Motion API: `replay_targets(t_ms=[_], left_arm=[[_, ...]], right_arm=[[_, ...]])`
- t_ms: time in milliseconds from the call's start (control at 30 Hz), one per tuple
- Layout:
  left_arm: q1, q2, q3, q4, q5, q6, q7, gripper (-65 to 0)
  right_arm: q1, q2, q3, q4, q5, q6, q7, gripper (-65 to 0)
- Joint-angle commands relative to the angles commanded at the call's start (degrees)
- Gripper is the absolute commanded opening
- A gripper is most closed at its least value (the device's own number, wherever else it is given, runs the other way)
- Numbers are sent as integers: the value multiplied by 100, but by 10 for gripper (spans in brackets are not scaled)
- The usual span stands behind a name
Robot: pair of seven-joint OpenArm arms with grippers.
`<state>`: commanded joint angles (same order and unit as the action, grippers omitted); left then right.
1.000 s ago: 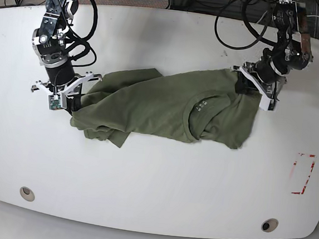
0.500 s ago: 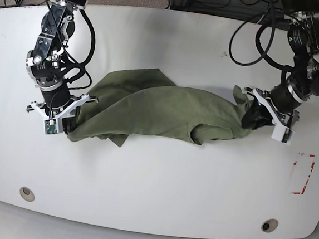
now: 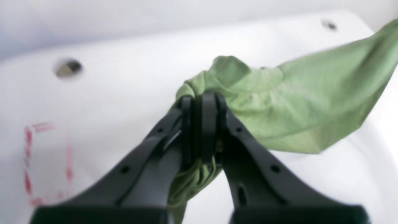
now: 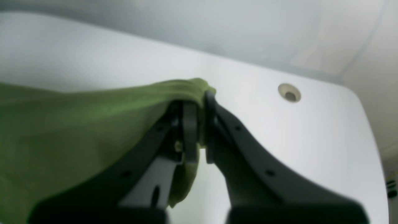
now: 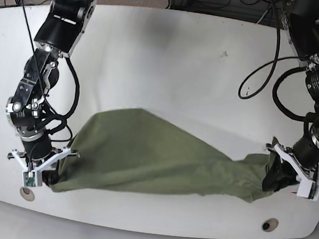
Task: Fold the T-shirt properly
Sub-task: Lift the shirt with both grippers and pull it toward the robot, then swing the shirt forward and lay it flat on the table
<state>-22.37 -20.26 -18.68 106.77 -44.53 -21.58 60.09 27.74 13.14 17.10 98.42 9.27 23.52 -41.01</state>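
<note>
The olive-green T-shirt (image 5: 156,161) hangs stretched between my two grippers, low over the front part of the white table (image 5: 169,70). On the right of the base view, my left gripper (image 5: 273,178) is shut on a bunched corner of it. The left wrist view shows those jaws (image 3: 200,104) pressed together with T-shirt (image 3: 295,102) cloth bulging out above and below. On the left of the base view, my right gripper (image 5: 55,172) is shut on the other end. Its jaws (image 4: 196,107) pinch a fold of the T-shirt (image 4: 71,133), which trails off toward my left gripper.
Two round holes (image 5: 27,193) (image 5: 269,225) sit near the table's front edge, close to each gripper. A red taped rectangle (image 3: 31,155) lies on the table beside the left gripper. Black cables (image 5: 264,73) loop over the back right of the table.
Both arms have swung toward the table's front edge and drawn apart. The T-shirt, bunched mid-table before, now spans wide between them.
</note>
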Motion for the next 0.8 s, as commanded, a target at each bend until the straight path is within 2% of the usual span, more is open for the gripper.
replay_targets(t_ms=[267, 433, 700, 800], left_arm=[[-1125, -176, 0, -563, 9, 0, 0, -650], [-1231, -176, 9, -870, 9, 0, 0, -650], [-273, -141, 18, -879, -9, 0, 0, -650], [273, -105, 9, -888, -9, 0, -9, -650]], right_arm=[[1178, 202, -9, -79, 0, 26, -387, -621], [1143, 352, 0, -53, 0, 26, -387, -621], [-308, 255, 18, 281, 44, 26, -264, -621], [-1134, 26, 35, 484, 0, 26, 97, -621]])
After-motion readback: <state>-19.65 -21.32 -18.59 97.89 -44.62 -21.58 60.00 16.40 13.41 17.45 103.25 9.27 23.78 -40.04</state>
